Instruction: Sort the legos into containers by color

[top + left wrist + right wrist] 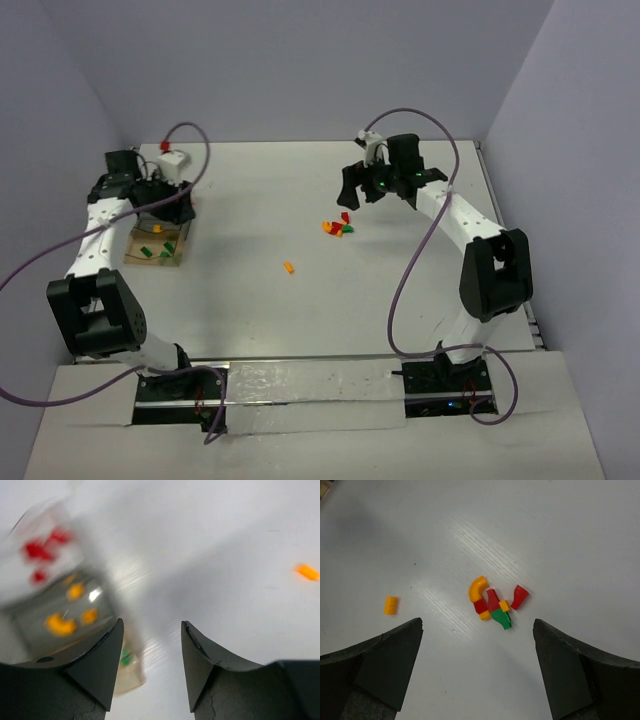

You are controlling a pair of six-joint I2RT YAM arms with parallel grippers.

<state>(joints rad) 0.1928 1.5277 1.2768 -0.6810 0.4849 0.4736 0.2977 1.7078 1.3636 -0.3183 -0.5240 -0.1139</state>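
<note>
Red, orange, green legos (60, 625) apart in containers (180, 256), others loose on table; left tool (152, 630), right tool (478, 630) wide, empty

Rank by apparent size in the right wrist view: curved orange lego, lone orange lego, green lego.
Largest: curved orange lego.
Then: green lego and lone orange lego, too alike to rank.

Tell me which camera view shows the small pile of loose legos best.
The right wrist view: the pile lies large and sharp ahead of the open right gripper, and each piece's colour is plain: orange, red, green. The top external view shows it only as tiny specks. The left wrist view does not show it.
</note>
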